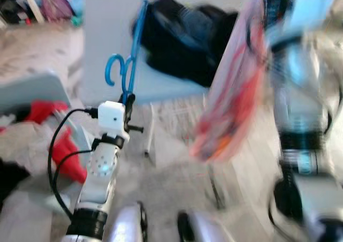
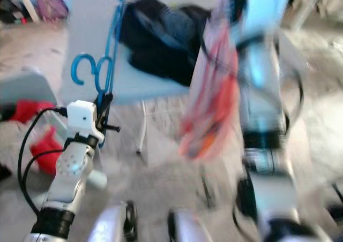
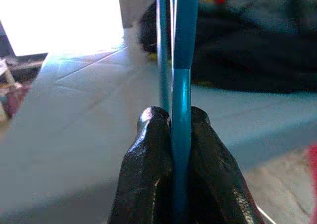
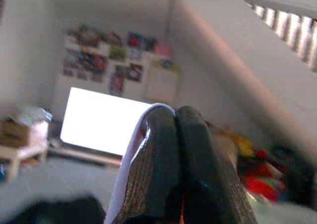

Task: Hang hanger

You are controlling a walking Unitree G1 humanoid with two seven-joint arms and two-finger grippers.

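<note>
Hanger: we count one blue hanger [image 1: 130, 60], thin smooth plastic with a curled hook [image 1: 113, 69]; in the left wrist view it runs as two parallel blue bars [image 3: 181, 85].
Where it is: held upright in the air in front of the white worktop [image 1: 107, 33], hook curling toward our left.
Left end effector [image 1: 127, 100]: clenched on the hanger; in the left wrist view we see both rounded black fingers [image 3: 148, 164] pressed against one bar, the second bar just behind it.
Left arm: silver, raised, forearm nearly upright, a white boxy camera [image 1: 111, 115] at the wrist with two black cables [image 1: 53, 151] looping down.
Right end effector [image 4: 174, 114]: its two ribbed black fingers lie shut together, with a thin pale edge of cloth [image 4: 130, 154] along one of them; whether it grips the cloth we cannot tell.
Right arm: raised high on our right, heavily blurred.
Garment [image 1: 236, 87]: one pink and red soft cloth hanging down beside the right arm, blurred.
Worktop load: one dark crumpled heap of clothes [image 1: 182, 36].
Left side: red fabric [image 1: 45, 113] lying among pale and dark cloth.
Floor [image 1: 177, 172]: pale grey.
</note>
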